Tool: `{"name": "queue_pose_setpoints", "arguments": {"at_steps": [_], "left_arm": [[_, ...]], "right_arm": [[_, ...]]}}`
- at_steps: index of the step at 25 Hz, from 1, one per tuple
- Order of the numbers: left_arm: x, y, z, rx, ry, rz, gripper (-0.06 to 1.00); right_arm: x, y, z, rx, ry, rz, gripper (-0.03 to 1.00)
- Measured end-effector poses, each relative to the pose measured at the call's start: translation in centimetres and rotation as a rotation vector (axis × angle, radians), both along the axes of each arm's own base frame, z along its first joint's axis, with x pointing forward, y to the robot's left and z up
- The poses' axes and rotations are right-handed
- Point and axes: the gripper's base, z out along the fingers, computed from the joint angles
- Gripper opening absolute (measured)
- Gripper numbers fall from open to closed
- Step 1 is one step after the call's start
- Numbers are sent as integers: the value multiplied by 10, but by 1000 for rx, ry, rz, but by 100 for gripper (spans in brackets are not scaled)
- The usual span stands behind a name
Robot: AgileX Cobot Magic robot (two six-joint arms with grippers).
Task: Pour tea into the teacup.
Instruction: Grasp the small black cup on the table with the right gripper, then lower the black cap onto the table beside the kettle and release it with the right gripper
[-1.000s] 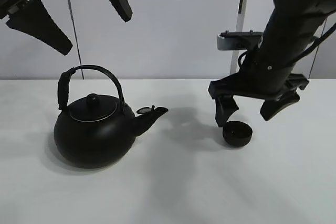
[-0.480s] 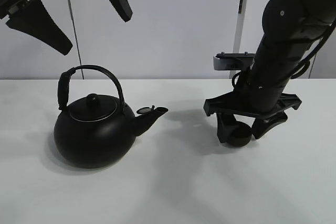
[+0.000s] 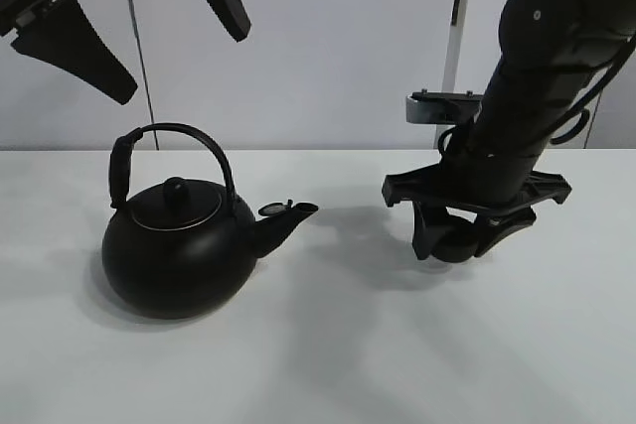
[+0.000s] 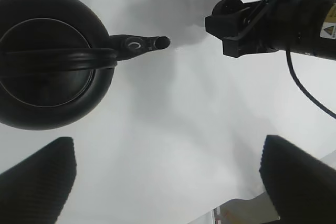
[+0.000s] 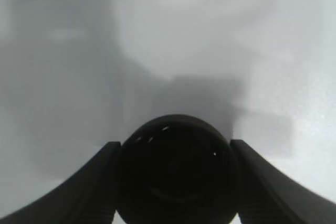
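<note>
The right claw (image 3: 454, 242) was clamped on the teacup (image 5: 176, 174), one finger (image 5: 97, 184) on each side of the cup w/ both pressed against its round wall. In the right wrist view the cup's dark mouth faced the camera and filled the gap btwn the fingers. The claw pointed down at the right side of the desk (image 3: 318, 374), w/ its arm slanting up to the upper right. The cup sat low btwn the fingers, just over a soft shadow on the desk. Couldn't tell whether its base touched the surface.

To the left, well apart from the cup, stood the teapot (image 3: 177, 255), upright on the desk. Its lid (image 3: 176, 203) was on, its arched handle (image 3: 177, 131) was up, and its spout (image 3: 290, 213) pointed right toward the cup.

The left claw (image 3: 179, 65) hung high above the teapot w/ its fingers wide apart, holding nothing. In the left wrist view the pot lay under one side of that claw, and the cup and right claw showed at the far edge. A plain white wall (image 3: 328, 47) was behind the desk.
</note>
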Motion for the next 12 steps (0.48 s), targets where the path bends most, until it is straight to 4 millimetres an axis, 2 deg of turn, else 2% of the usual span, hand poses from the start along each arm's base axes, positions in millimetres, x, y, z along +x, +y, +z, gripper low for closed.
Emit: {"name": "queue_pose_setpoints", "arguments": {"at_steps": [3, 7, 12], "left_arm": [[0, 0, 0, 0, 0, 0, 69], [0, 0, 0, 0, 0, 0, 69], [0, 0, 0, 0, 0, 0, 69]], "right_arm": [[-3, 12, 16, 27, -21, 16, 40], [-8, 46, 30, 49, -40, 94, 40], [-13, 77, 27, 52, -30, 168, 40]]}}
